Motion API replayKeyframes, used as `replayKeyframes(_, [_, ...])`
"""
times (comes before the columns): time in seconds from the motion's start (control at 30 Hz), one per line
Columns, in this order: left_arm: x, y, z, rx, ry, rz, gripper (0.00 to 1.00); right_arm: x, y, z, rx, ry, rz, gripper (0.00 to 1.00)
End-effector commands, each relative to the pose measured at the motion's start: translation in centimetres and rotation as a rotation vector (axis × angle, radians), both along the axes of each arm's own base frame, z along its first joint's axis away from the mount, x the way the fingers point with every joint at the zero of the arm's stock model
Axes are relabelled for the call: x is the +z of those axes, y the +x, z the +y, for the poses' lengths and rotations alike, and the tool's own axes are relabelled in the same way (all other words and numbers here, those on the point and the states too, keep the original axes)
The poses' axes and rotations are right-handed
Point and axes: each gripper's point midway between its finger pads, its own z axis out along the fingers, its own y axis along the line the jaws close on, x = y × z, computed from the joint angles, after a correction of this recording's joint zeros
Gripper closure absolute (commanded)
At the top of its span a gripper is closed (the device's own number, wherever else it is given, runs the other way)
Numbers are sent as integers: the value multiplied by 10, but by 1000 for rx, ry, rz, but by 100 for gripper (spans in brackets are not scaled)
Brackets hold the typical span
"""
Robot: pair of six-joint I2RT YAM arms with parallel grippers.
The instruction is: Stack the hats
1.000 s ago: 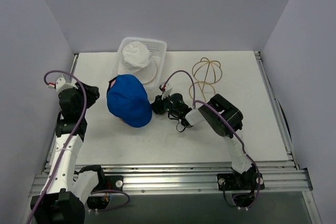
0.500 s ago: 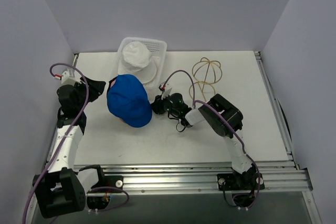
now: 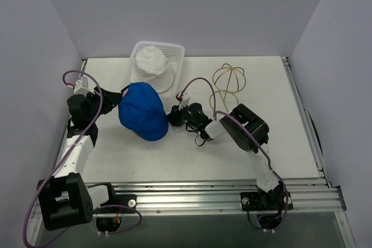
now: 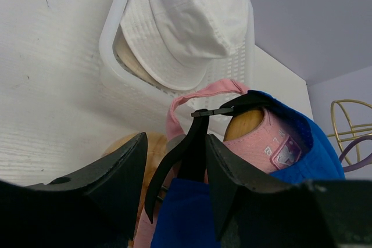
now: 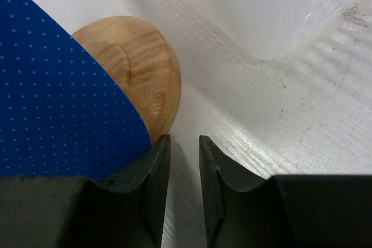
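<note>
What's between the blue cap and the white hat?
Left wrist view: the white basket's near rim and the pink cap's strap lie between the blue cap and the white hat.

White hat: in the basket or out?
In. The white hat lies crown up inside the basket, whose rim shows around it.
</note>
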Motion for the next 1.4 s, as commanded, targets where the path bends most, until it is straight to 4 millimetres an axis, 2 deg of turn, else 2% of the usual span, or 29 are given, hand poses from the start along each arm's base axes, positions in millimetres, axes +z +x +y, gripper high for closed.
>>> replayKeyframes(0.0, [5,5,-5,-50,27,-59,47,17,1,8,17,11,-40,77])
replayKeyframes(0.2, [-11,11,-6,-65,25,-28,48,15,3,7,14,7,-37,77])
replayKeyframes(0.3, [-15,12,-3,-57,34,-21,56,14,2,7,15,5,-36,76])
replayKeyframes(0.33, [-15,13,-3,-56,35,-20,61,14,3,7,14,3,-37,77])
replayKeyframes(0.43, [-17,13,-1,-48,41,-16,69,15,3,8,15,4,-39,76])
replayKeyframes(0.47, [-20,14,1,-41,46,-1,76,15,3,8,13,5,-35,76])
replayKeyframes(0.57, [-25,16,4,-28,55,16,84,16,2,7,11,5,-34,77])
replayKeyframes(0.87, [-39,21,7,-18,64,51,97,15,0,4,-16,-14,-32,76])
replayKeyframes(1.07, [-42,22,12,7,73,64,98,10,-1,3,-19,-18,-24,75])
replayKeyframes(1.2, [-35,16,21,74,67,89,97,9,0,2,-21,-25,-25,75])
replayKeyframes(1.23, [-22,13,25,97,71,65,87,10,1,2,-23,-24,-26,75])
replayKeyframes(1.3, [-18,6,36,168,68,88,73,10,1,0,-25,-25,-26,75])
replayKeyframes(1.33, [-6,-1,38,189,66,67,60,11,1,0,-25,-25,-27,75])
replayKeyframes(1.37, [1,-4,42,208,67,53,58,10,0,0,-23,-26,-27,75])
